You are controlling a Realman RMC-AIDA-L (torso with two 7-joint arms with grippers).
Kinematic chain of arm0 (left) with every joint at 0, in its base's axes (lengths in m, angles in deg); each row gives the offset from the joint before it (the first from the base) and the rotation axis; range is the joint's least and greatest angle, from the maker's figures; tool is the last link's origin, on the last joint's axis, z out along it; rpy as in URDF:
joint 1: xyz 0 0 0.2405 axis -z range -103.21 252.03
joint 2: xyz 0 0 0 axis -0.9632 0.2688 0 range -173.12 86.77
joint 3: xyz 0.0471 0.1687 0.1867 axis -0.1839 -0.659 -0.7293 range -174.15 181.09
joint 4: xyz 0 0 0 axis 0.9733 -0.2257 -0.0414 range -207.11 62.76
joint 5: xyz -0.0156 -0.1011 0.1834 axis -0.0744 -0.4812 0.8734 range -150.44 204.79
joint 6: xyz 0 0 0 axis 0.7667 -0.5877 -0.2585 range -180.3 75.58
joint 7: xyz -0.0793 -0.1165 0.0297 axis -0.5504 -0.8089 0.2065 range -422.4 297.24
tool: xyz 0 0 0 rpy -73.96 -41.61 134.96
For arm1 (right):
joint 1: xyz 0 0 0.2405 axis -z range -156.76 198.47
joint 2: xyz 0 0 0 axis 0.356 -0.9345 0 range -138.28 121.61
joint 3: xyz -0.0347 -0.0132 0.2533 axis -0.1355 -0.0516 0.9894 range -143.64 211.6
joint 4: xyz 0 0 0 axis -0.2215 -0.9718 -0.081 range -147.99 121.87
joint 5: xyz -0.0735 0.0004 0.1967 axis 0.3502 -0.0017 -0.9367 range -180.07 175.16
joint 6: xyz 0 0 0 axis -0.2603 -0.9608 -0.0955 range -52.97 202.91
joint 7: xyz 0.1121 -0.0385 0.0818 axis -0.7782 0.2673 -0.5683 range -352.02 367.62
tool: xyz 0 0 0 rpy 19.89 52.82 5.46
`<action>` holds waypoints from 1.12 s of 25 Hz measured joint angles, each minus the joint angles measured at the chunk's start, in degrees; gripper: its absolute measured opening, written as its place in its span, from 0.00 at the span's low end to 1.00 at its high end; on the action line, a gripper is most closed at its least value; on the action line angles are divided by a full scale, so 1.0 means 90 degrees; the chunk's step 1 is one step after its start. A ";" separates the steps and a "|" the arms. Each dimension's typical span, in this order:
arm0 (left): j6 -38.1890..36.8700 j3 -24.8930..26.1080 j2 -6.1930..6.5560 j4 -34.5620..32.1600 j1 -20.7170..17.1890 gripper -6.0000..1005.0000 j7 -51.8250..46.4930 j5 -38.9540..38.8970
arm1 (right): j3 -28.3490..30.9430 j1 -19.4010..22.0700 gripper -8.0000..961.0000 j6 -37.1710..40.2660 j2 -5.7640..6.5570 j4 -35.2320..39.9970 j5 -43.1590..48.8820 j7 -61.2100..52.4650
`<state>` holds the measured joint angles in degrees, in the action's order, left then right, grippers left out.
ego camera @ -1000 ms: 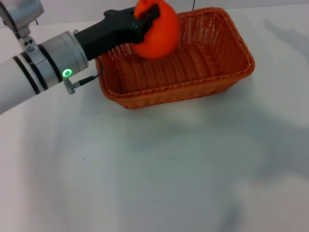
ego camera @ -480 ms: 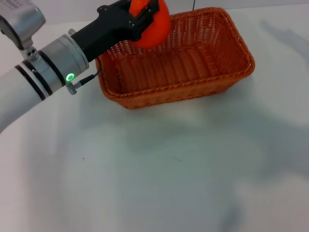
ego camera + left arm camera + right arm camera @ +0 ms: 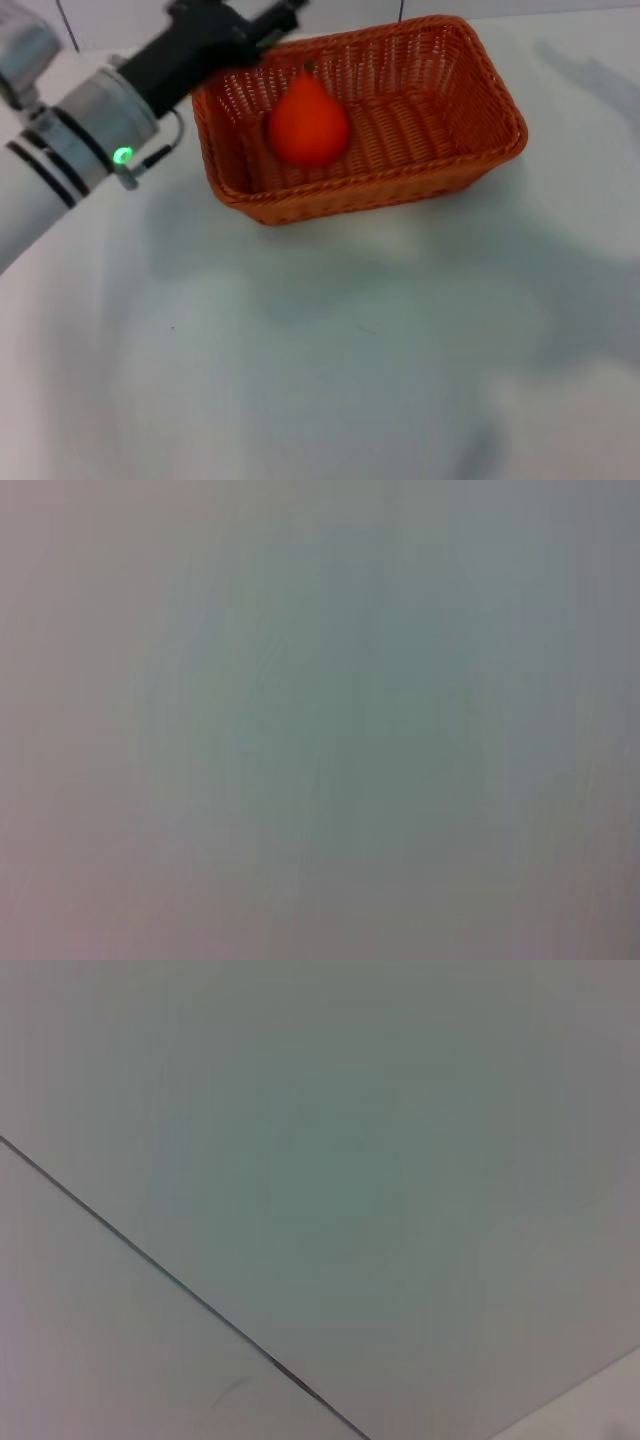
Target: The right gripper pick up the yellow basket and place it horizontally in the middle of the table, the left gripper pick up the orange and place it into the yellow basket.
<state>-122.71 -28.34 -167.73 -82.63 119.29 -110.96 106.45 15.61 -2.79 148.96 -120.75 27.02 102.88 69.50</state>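
The orange-brown woven basket point(image 3: 440, 150) lies lengthwise across the white table point(image 3: 330, 360) at the far middle. The orange point(image 3: 308, 124) rests inside the basket at its left end, neck and dark stem pointing up. My left gripper point(image 3: 272, 20) is above the basket's far left corner, clear of the orange, open and empty. Its black wrist and silver arm point(image 3: 95, 130) reach in from the left. The left wrist view shows only a blank grey surface. My right gripper is out of view; the right wrist view shows a plain pale surface with a thin dark line point(image 3: 180, 1285).
The white tabletop stretches in front of and to both sides of the basket. A small dark speck point(image 3: 172, 327) lies on the table at the front left. A wall edge runs behind the basket.
The left gripper has let go of the orange, which dropped into the basket's left end. The gripper has pulled back, up and to the left, away from the basket.
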 joint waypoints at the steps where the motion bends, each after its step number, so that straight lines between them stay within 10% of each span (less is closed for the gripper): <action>1: -0.0002 0.0045 -0.0002 0.0000 -0.0060 0.66 0.0114 -0.0213 | 0.0002 0.0001 0.96 0.0001 0.0000 0.0000 -0.0012 0.0010; 10: -0.0009 0.0747 0.0033 -0.0019 -0.0839 0.90 0.2319 -0.1570 | 0.0067 0.0006 0.96 -0.0151 -0.0110 0.0027 -0.0150 0.0796; 22: 0.0096 0.2157 0.0052 0.0222 -0.1733 0.90 0.3964 -0.1836 | 0.0343 0.0250 0.96 -0.0677 -0.0801 0.0119 -0.1798 0.4975; 28: 0.0291 0.2176 0.0051 0.0432 -0.1856 0.90 0.4301 -0.1836 | 0.0388 0.0449 0.96 -0.0549 -0.0855 -0.0939 -0.3006 0.7346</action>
<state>-120.09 -8.75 -167.27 -78.74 102.58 -72.25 89.92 19.10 1.26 144.02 -128.44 18.57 75.83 135.61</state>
